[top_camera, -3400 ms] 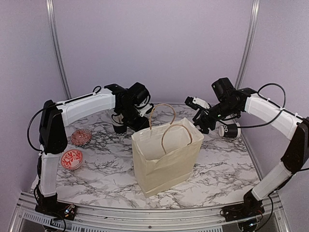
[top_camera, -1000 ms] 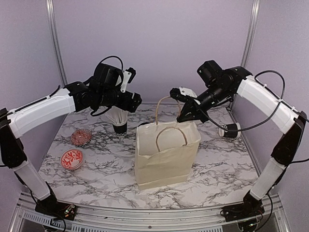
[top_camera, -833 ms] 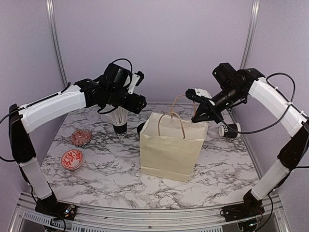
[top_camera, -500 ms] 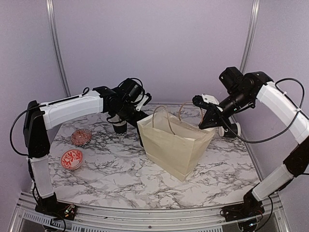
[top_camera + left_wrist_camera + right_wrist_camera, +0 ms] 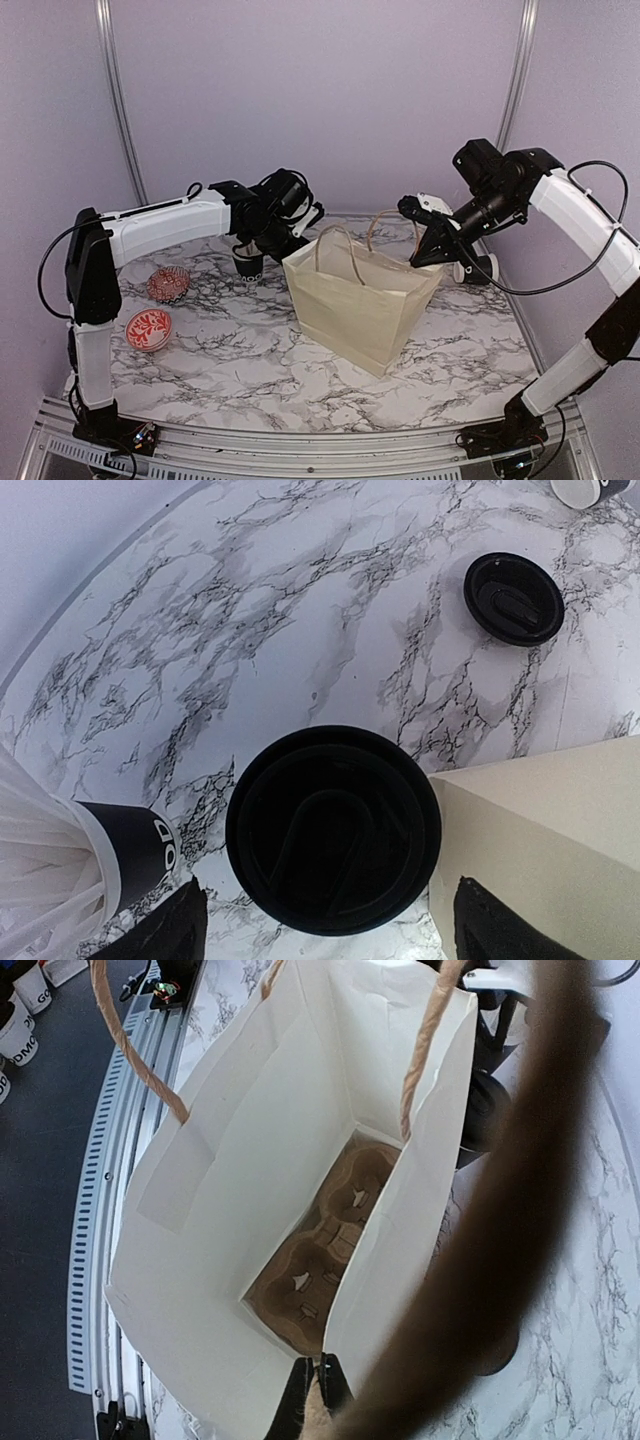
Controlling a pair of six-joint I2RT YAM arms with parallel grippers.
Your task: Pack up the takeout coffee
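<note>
The takeout coffee (image 5: pixel 333 830) shows in the left wrist view from above as a round black lid, standing on the marble beside the cream paper bag (image 5: pixel 360 310). My left gripper (image 5: pixel 330 932) is open, one finger on each side of the lid with gaps between. From the top view, this gripper (image 5: pixel 290 238) is low behind the bag's left corner and hides the cup. My right gripper (image 5: pixel 318 1385) is shut on the bag's handle at the rim. It holds the bag tilted (image 5: pixel 425 250). A brown cup carrier (image 5: pixel 330 1240) lies in the bag's bottom.
A like cup with white wrapped straws (image 5: pixel 247 262) stands just left of the left gripper. A loose black lid (image 5: pixel 513 598) lies on the marble behind. Another cup (image 5: pixel 478 268) lies on its side at the right. Two red patterned dishes (image 5: pixel 168 283) (image 5: pixel 149 328) sit at the left.
The right gripper has pulled the bag to the right and tipped it. The left arm has come down from above the straw cup to straddle the coffee cup behind the bag.
</note>
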